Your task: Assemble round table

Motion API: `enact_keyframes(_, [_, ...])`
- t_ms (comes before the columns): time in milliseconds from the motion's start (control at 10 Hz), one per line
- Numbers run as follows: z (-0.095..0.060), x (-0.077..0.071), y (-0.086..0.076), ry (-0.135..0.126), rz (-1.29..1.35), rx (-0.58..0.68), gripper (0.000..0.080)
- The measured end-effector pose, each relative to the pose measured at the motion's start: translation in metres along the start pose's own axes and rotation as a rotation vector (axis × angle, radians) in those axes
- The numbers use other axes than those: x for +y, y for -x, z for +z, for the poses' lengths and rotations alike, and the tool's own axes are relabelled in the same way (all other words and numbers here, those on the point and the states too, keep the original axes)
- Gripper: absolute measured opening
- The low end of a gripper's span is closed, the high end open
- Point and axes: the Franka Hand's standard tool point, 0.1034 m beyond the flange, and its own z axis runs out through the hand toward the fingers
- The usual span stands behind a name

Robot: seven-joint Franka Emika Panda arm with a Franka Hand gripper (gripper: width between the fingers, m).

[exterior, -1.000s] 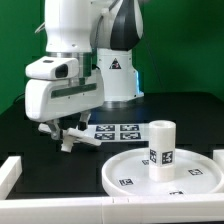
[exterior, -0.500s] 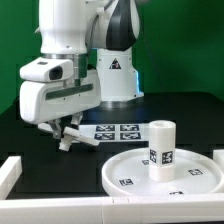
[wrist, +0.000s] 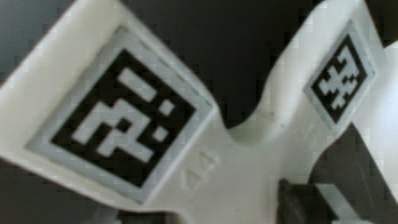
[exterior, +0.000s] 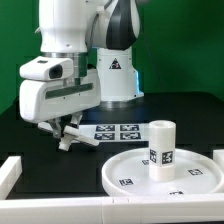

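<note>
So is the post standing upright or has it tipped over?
Upright: the post stands on end on the round disc, with its flat top level and its sides vertical in the exterior view.

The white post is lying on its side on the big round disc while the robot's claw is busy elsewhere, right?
No: the post stands upright on the round disc, as the exterior view shows. The gripper is indeed elsewhere, at the cross-shaped foot piece toward that view's left.
</note>
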Motion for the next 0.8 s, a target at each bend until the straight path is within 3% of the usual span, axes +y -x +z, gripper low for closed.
enact_keyframes(800, [-0.0015,0.0012,-0.0003,0.003,0.001,0.002,0.0308])
